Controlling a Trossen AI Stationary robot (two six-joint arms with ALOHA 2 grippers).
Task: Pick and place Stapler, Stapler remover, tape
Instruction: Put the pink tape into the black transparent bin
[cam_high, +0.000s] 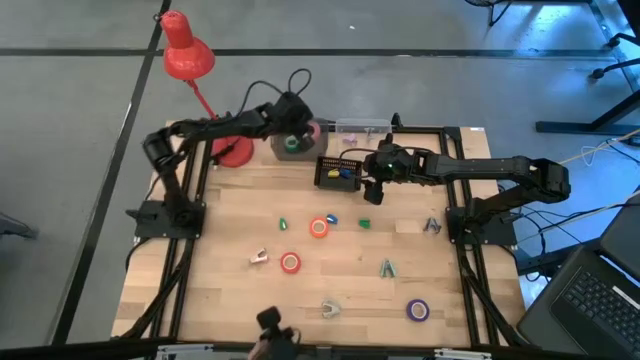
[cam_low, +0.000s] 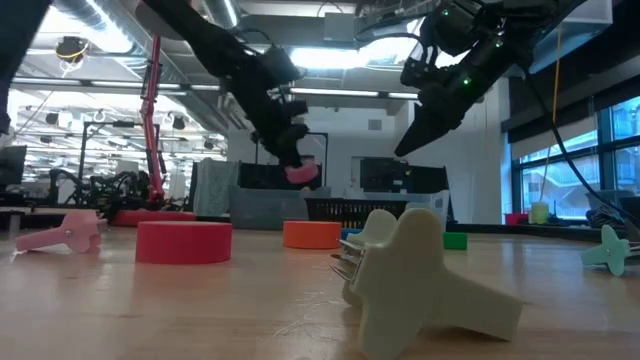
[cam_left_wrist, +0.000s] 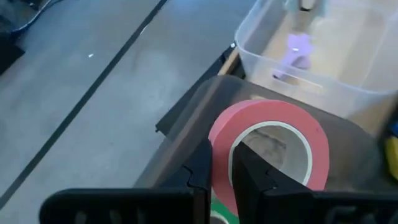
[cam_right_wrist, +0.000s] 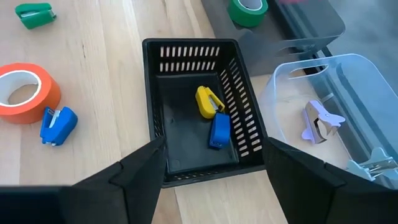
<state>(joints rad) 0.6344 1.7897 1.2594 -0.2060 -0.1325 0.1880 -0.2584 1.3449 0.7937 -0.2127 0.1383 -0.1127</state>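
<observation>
Two claws work near the black basket. The left gripper pinches the wall of a pink tape roll, holding it above the grey bin beside the basket, where a green roll lies. The right gripper hangs spread wide over the basket, which holds a yellow stapler and a blue stapler.

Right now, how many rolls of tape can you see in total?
5. Pink roll held by the left tool over the grey bin; green roll inside that bin; orange, red and purple rolls lie on the wooden table. Others may be hidden.
</observation>
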